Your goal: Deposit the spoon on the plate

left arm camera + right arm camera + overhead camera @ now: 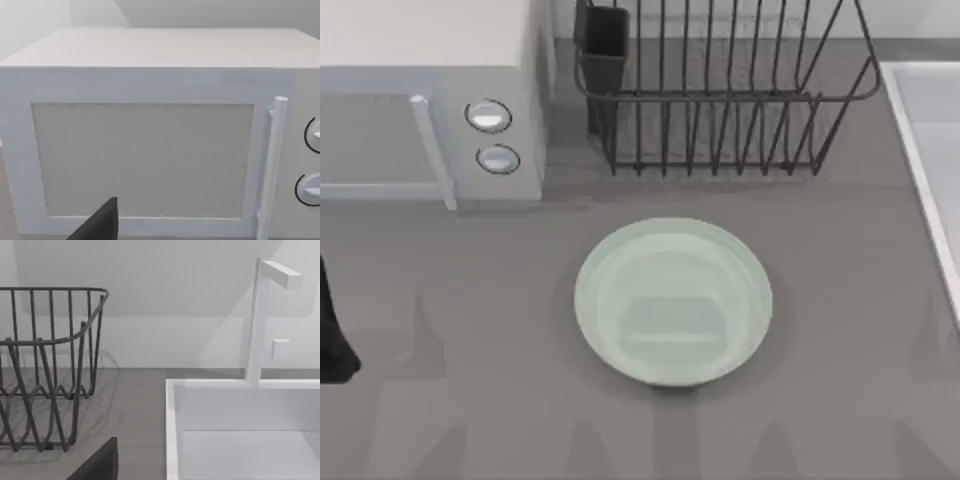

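The round pale mint-green plate (672, 302) lies on the grey table near its middle, with nothing on it. The spoon is out of view. My left arm (332, 335) is a dark shape at the table's left edge, well to the left of the plate. A dark part of my left gripper (100, 224) faces the microwave door. A dark part of my right gripper (97, 464) sits low between the dish rack and the sink.
A white microwave (430, 100) stands at the back left, its door shut. A dark wire dish rack (720, 90) stands at the back, behind the plate. A white sink (930, 150) with a tap (260, 320) runs along the right edge.
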`<state>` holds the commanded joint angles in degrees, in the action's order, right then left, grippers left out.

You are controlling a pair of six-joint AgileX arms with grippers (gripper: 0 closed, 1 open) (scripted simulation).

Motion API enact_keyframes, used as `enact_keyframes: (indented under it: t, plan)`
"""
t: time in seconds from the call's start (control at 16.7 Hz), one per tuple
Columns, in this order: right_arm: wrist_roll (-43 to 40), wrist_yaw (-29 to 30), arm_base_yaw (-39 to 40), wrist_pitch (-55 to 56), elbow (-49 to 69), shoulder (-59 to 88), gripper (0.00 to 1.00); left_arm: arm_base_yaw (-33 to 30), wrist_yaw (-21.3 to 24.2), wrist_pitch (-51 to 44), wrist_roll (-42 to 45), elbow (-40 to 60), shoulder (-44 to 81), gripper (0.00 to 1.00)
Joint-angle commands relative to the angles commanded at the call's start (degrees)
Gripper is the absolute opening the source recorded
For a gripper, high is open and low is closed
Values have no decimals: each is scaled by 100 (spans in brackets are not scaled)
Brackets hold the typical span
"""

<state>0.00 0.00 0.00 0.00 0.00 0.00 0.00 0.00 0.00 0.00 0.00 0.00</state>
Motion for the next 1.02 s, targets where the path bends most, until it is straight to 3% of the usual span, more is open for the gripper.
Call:
enact_keyframes:
  t: [0.42, 1.02]
  plan:
    - [0, 0, 0, 0, 0, 0, 100, 134, -11, -790, 1, 745, 925, 100]
    - [0, 0, 0, 0, 0, 0, 100, 644, 29, -4194, -38, 3682, 5951, 100]
